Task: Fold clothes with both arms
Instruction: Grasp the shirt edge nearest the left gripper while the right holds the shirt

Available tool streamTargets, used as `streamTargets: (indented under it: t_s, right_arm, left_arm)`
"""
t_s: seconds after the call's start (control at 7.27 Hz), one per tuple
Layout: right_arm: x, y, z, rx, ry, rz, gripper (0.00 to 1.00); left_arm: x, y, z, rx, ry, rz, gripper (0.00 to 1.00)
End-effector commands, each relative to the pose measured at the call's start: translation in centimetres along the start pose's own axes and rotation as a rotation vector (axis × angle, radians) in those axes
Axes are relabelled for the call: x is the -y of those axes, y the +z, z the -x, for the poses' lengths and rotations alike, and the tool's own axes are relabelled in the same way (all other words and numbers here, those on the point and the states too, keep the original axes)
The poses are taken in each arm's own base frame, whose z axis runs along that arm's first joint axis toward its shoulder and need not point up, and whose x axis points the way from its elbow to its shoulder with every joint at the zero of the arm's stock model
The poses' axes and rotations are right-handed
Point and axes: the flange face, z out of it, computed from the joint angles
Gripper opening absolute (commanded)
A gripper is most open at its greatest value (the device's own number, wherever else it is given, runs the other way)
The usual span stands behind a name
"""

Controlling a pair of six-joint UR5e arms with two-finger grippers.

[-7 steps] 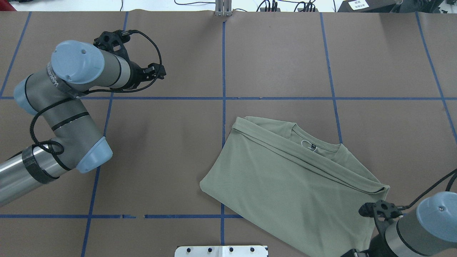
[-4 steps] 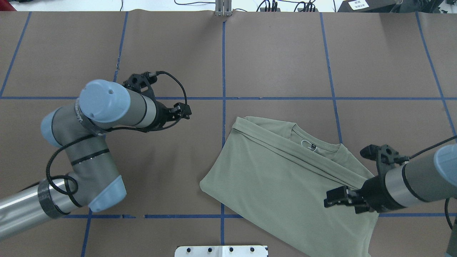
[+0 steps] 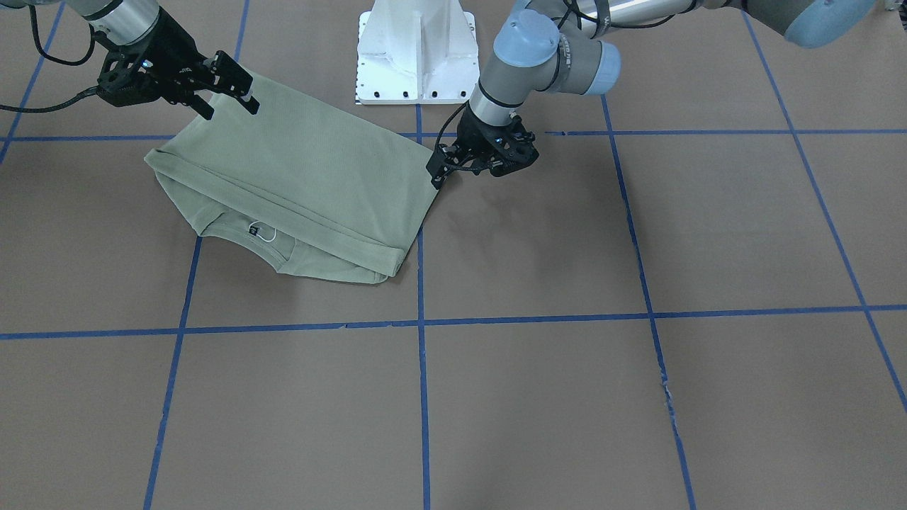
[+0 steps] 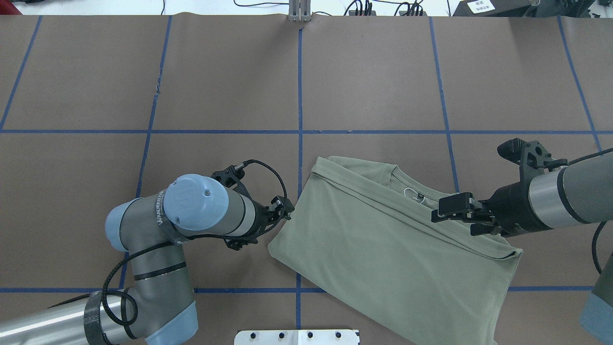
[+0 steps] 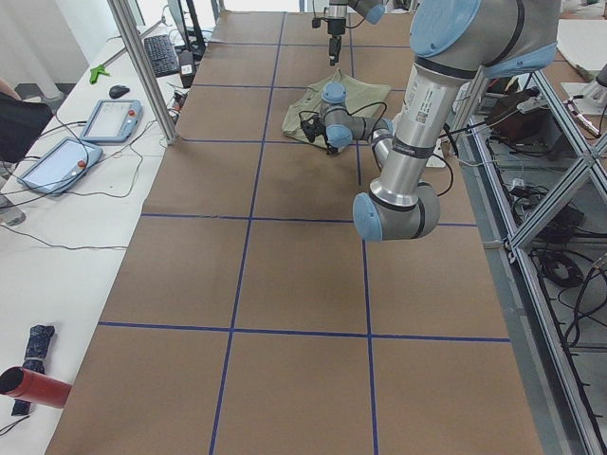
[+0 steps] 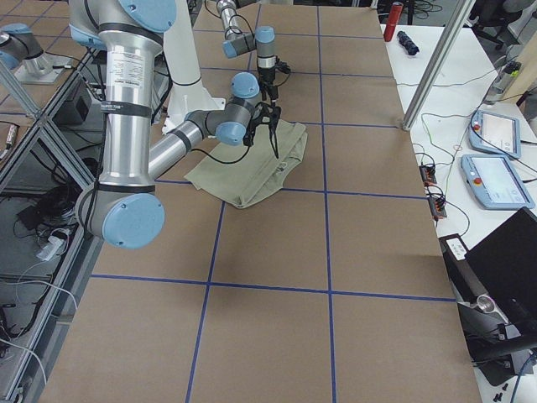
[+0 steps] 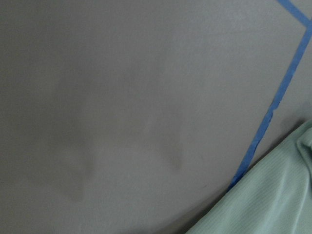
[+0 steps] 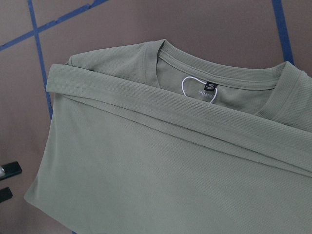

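The clothes (image 4: 383, 254) are one sage-green shirt lying folded and askew on the brown table, collar and black label (image 8: 210, 87) facing up. My left gripper (image 4: 283, 210) sits low beside the shirt's left edge, just off the cloth. Its two fingertips (image 8: 9, 170) show apart in the right wrist view, so it is open and holds nothing. My right gripper (image 4: 452, 218) hovers open above the shirt's right shoulder, near the collar, with nothing in it. In the front-facing view the shirt (image 3: 297, 170) lies between the right gripper (image 3: 230, 95) and the left gripper (image 3: 437, 166).
The white pedestal base (image 3: 418, 57) stands at the table's near edge behind the shirt. Blue tape lines (image 4: 300, 86) grid the brown table. A metal post (image 4: 299, 10) rises at the far edge. Tablets (image 5: 109, 120) lie on the side bench.
The left arm swung in from the far left down to the shirt's left edge. The right arm moved from the near right corner out over the shirt's right shoulder.
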Motion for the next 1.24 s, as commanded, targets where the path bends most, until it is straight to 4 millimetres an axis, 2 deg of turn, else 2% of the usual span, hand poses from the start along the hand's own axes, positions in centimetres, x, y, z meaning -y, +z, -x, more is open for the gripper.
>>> streamTargets:
  t_s: [0.0,0.14,0.28,0.55,0.69,0.83,0.96,1.1]
  right_arm:
    - [0.2,0.1,0.1,0.001,0.0,-0.005,1.0]
    - [0.2,0.1,0.1,0.001,0.0,-0.007,1.0]
    - [0.2,0.1,0.1,0.001,0.0,-0.007,1.0]
    - [0.2,0.1,0.1,0.001,0.0,-0.007,1.0]
    - [0.2,0.1,0.0,-0.001,0.001,-0.008,1.0]
    - [0.2,0.2,-0.1,-0.003,0.002,-0.008,1.0]
    - [0.3,0.1,-0.1,-0.003,0.003,-0.01,1.0]
    - [0.3,0.2,-0.2,-0.006,0.004,-0.009,1.0]
  left_arm:
    - [-2.2,0.8,0.2,0.04,-0.039,0.014,0.99]
    - [-3.3,1.5,0.7,0.054,-0.037,0.025,0.98]
    - [-3.3,1.8,0.8,0.058,-0.042,0.026,0.91]
    - [-3.1,2.1,1.1,0.064,-0.043,0.022,0.69]
    - [-3.1,2.1,1.1,0.063,-0.041,0.022,0.48]
    - [-3.2,1.8,0.9,0.056,-0.037,0.025,0.18]
    - [-3.4,1.5,0.8,0.048,-0.026,0.031,0.02]
    - [-3.4,1.4,0.7,0.045,-0.023,0.032,0.0]
